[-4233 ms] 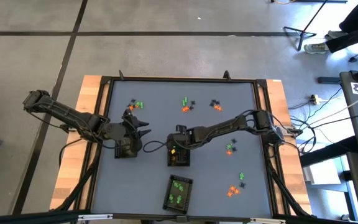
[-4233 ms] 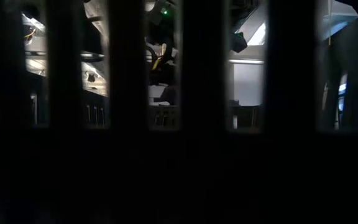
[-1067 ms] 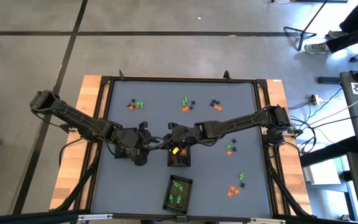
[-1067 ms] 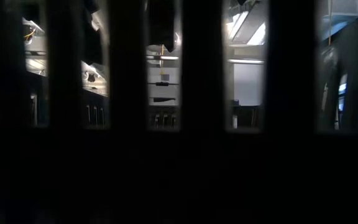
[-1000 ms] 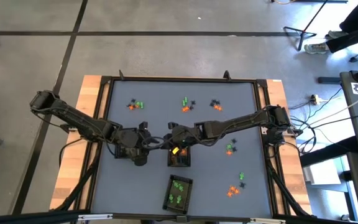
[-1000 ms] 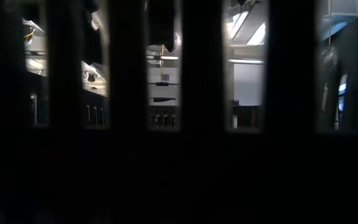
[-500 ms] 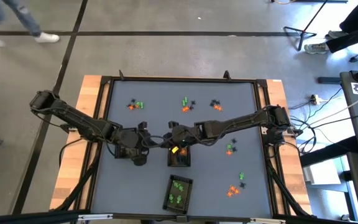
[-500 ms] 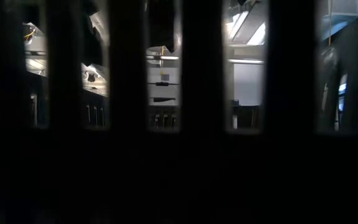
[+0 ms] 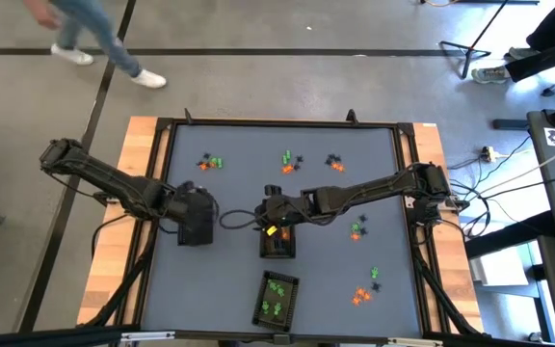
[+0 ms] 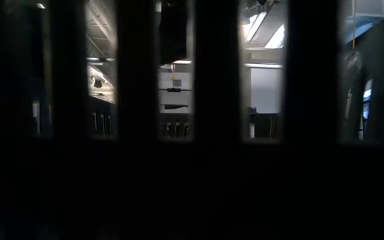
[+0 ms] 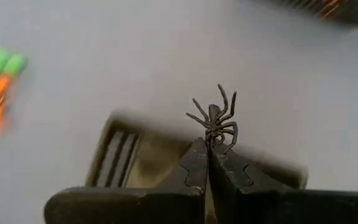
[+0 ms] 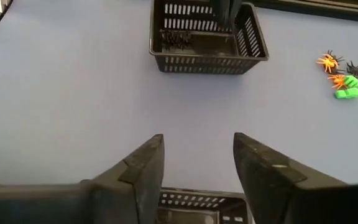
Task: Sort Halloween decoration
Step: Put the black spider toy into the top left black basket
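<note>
My left gripper (image 9: pixel 198 217) is over the left dark tray (image 11: pixel 126 158), shut on a tiny black spider (image 11: pixel 215 118). In the right wrist view this tray (image 12: pixel 207 34) holds other black trinkets. My right gripper (image 12: pixel 194 163) is open and empty above the middle tray (image 9: pixel 277 243), which holds orange pieces. A third tray (image 9: pixel 277 297) near the front holds green pieces. Loose orange, green and black trinkets lie in small clusters on the grey mat (image 9: pixel 210 162) (image 9: pixel 290 162) (image 9: pixel 333 162) (image 9: pixel 356 229) (image 9: pixel 364 289). My left gripper pinches the black spider by its body end (image 11: pixel 214 137) between the two fingertips. The legs spread out past the tips. The fingers point down at the tray. The spider is lifted clear, above the tray.
The mat has a raised black frame (image 9: pixel 162 135) on a wooden table. Cables run from both arms across the mat's middle (image 9: pixel 239 220). A person's legs (image 9: pixel 94 39) pass on the floor beyond the far left corner. The low view is dark and blocked by bars.
My left gripper has gone toward the table's left edge and now stands over the left tray, newly shut. A person has walked along the floor beyond the table's far left.
</note>
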Robot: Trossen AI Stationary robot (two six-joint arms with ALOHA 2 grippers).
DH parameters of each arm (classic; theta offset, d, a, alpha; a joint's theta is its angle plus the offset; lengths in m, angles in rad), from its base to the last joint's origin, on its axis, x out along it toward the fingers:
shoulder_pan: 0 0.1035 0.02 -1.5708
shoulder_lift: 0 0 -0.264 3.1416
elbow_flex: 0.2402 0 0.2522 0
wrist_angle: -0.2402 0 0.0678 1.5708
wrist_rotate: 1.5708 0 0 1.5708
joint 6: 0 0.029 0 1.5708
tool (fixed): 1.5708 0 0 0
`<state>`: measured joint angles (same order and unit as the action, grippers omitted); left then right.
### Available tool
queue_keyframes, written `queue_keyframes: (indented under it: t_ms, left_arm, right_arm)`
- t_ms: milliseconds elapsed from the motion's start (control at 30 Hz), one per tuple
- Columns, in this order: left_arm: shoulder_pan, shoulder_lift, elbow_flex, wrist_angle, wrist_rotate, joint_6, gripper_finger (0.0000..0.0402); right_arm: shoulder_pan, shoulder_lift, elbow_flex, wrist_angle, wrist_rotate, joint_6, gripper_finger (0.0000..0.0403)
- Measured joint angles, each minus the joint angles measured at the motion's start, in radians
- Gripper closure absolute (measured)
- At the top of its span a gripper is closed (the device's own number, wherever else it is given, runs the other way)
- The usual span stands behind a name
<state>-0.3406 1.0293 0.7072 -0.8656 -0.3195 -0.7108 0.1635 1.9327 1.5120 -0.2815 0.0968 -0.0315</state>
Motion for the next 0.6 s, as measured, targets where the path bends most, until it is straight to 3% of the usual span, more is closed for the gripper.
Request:
queue_keyframes:
  t_ms: [100,367,467,600]
  left_arm:
    - [-0.019,-0.032,0.033,-0.144,0.034,-0.119,0.0401]
    - [-0.057,-0.042,0.033,-0.159,0.079,-0.177,0.0398]
    - [-0.066,-0.027,0.033,-0.159,0.076,-0.177,0.0378]
    - [-0.069,-0.006,0.033,-0.160,0.059,-0.172,0.0335]
  right_arm:
    - [0.000,0.000,0.000,-0.008,0.000,0.004,0.0206]
    - [0.001,0.000,0.000,-0.013,0.000,0.018,0.0209]
    - [0.001,0.000,0.000,-0.040,0.009,0.027,0.0210]
    - [0.015,-0.016,0.000,-0.121,0.117,0.027,0.0210]
